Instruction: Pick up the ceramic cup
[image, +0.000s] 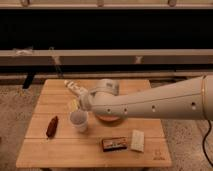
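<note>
The ceramic cup (78, 120) is small and white and stands upright on the wooden table (60, 150), left of the middle. My arm reaches in from the right across the table. The gripper (74, 89) is above and behind the cup, toward the table's far left, and apart from the cup. It holds nothing that I can see.
An orange-brown bowl (108, 119) sits right of the cup, mostly hidden under my arm. A dark red-brown object (51, 127) lies left of the cup. A dark packet (114, 144) and a white packet (137, 140) lie near the front edge. A low wall and railing stand behind the table.
</note>
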